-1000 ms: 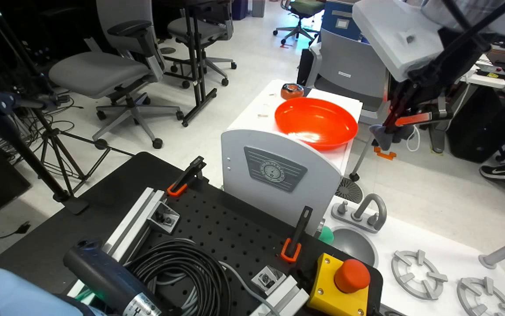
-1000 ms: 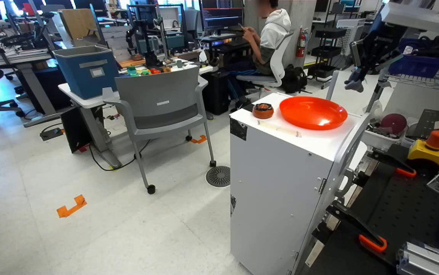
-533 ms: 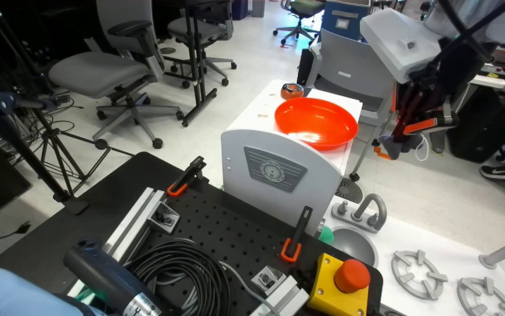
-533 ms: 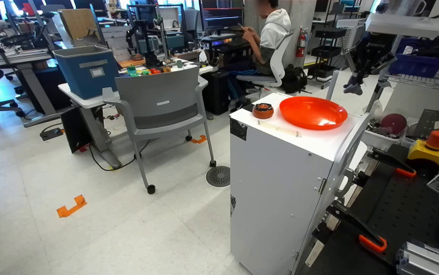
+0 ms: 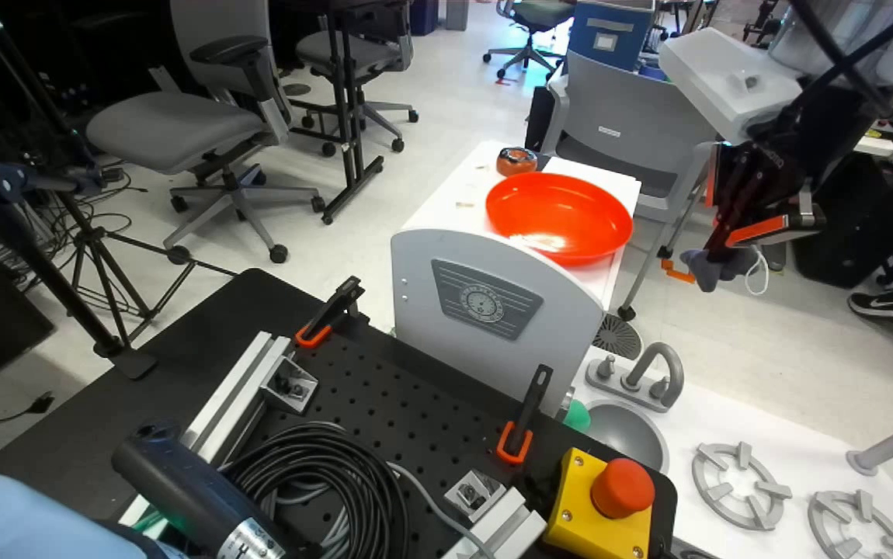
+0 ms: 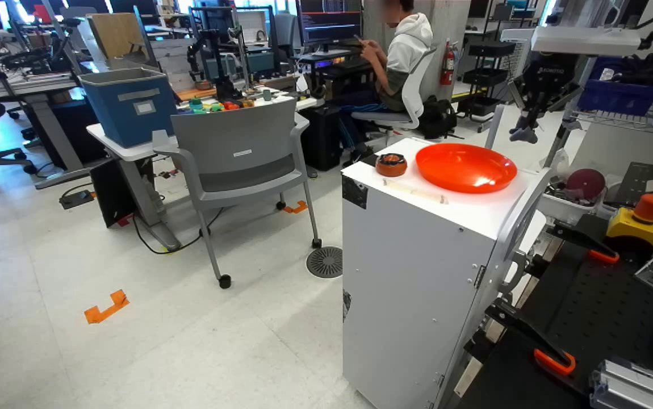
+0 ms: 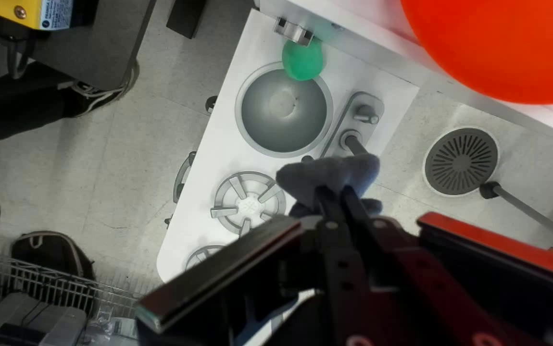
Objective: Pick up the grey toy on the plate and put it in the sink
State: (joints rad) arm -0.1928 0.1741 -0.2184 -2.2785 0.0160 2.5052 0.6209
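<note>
The grey toy, a small dark grey plush-looking lump, hangs in the air in the fingertips of my gripper. The gripper is shut on it; in both exterior views the toy shows below the fingers. The orange plate holds nothing that I can see and rests on the white box top; it also shows in the wrist view. The grey round sink lies beyond the toy in the wrist view and low in an exterior view. The toy is above and to one side of it.
A grey faucet stands beside the sink. A green round thing overlaps the sink rim. Stove burners lie on the white counter. The grey-white box panel rises beside the sink. A yellow emergency stop sits on the black table.
My gripper has moved right and down in an exterior view, with the toy still in it. It hangs more upright than a second ago. The plate has not moved.
</note>
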